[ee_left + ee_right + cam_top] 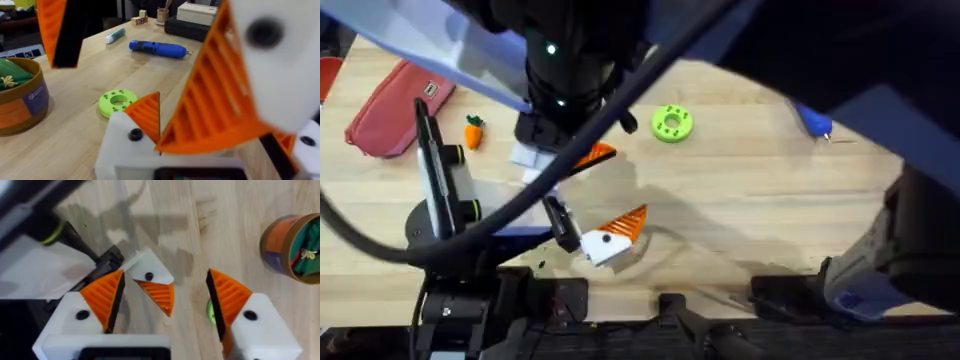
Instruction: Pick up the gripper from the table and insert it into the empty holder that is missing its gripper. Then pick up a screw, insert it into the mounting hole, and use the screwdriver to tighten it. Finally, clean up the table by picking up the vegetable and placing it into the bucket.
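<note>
My right fingers (165,305) are spread wide and holding nothing, right over the holder (149,272). My left fingers are open and empty too. The screwdriver (158,48) lies on the table (75,145), carrot (473,132) far off by the pouch, bucket (290,245) nearby.

The table (150,75) was pale wood with a visible grain and a smooth, matt finish. The holder (150,272) looked like matt white plastic, its orange pad (159,296) ribbed, as was the green plastic ring (118,102). The screwdriver (157,48) had a glossy blue plastic body and a thin metal bit.
</note>
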Action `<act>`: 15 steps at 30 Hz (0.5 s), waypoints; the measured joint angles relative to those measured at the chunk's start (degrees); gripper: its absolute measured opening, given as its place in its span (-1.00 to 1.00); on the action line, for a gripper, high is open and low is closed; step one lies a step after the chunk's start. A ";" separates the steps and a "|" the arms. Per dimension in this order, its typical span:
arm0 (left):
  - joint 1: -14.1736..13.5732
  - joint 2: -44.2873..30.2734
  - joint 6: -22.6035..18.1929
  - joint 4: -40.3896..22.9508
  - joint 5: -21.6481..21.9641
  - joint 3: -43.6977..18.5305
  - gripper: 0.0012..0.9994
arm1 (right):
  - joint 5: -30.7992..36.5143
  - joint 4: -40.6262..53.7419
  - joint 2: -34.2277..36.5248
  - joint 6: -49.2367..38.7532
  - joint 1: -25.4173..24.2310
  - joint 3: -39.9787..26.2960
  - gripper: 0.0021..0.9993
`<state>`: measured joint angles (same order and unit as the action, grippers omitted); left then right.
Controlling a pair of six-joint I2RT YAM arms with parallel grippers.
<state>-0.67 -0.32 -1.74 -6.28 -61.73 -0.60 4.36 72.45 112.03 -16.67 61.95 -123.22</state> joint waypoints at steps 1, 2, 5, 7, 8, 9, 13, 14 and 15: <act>0.00 0.00 0.00 0.00 0.00 0.00 1.00 | -0.25 -0.32 -0.65 0.68 0.00 0.00 0.88; 0.00 0.01 0.00 0.00 0.00 0.00 1.00 | -0.49 -0.40 -1.18 1.31 -0.08 0.00 0.88; 0.00 0.02 0.00 0.00 0.00 0.00 1.00 | -0.91 -0.43 -3.54 3.53 -1.13 0.00 0.88; 0.00 0.02 0.00 0.00 0.00 0.00 1.00 | -1.01 -0.69 -5.20 5.00 -2.26 0.11 0.88; 0.00 0.01 0.00 0.00 0.00 0.00 1.00 | -1.01 -1.31 -6.10 5.73 -2.83 0.56 0.88; 0.00 0.02 0.00 0.00 0.00 0.00 1.00 | -1.02 -2.19 -7.17 6.43 -3.42 1.36 0.88; 0.00 0.01 0.00 0.00 0.00 0.00 1.00 | -1.17 -10.64 -16.78 11.16 -7.74 15.01 0.89; 0.00 0.02 0.00 0.00 0.00 0.00 1.00 | -1.22 -11.91 -18.63 12.12 -8.68 17.91 0.89; 0.00 0.00 0.00 0.00 0.00 0.00 1.00 | -1.21 -12.85 -20.44 13.06 -9.69 20.63 0.89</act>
<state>-0.67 -0.31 -1.74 -6.28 -61.73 -0.60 3.16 59.60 91.59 -3.61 52.26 -102.59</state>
